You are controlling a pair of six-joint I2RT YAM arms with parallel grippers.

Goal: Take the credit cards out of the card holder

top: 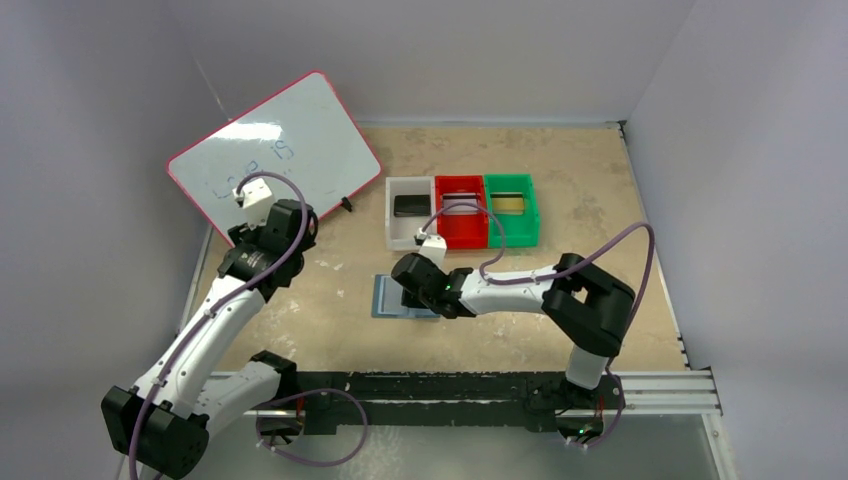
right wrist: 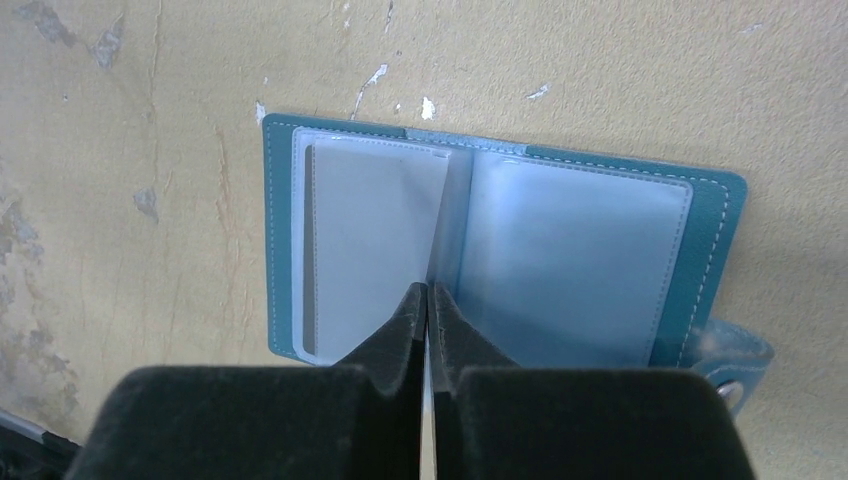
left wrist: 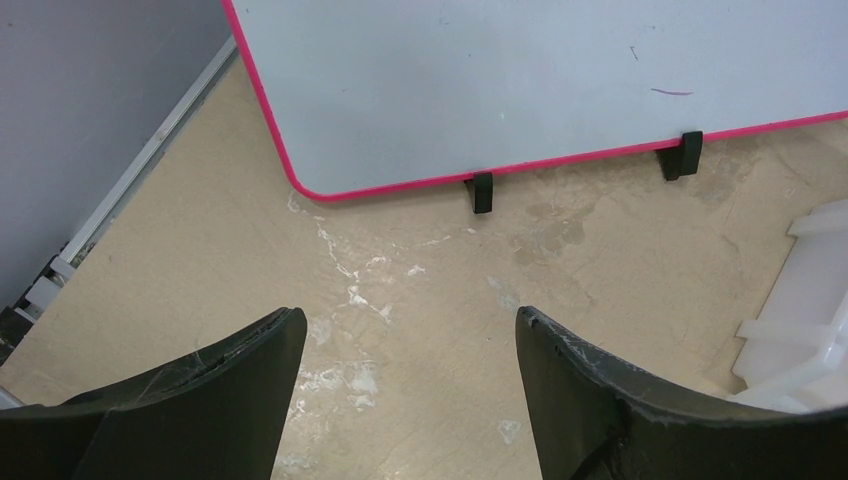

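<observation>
— Where's the card holder (right wrist: 575,260)?
— Open flat on the table (top: 560,180). The right gripper (right wrist: 428,298) is clenched at its centre fold; whether it pinches a sleeve, I can't tell.
— The left gripper (left wrist: 410,330)?
— Spread wide, holding nothing.
— Cards?
— A black card (top: 411,205) in the white bin (top: 392,215), a silvery card (top: 460,205) in the red bin (top: 462,235), a gold card (top: 508,203) in the green bin (top: 534,215).
— Writing?
— Faint blue marks on the whiteboard (top: 290,140), partly hidden by the left arm; unreadable.

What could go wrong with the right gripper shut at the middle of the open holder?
1. The right gripper seems to pinch a clear sleeve, not a card; pulling may lift the whole holder.
2. The left gripper is open, far off by the whiteboard, so nothing pins the holder down.
</observation>
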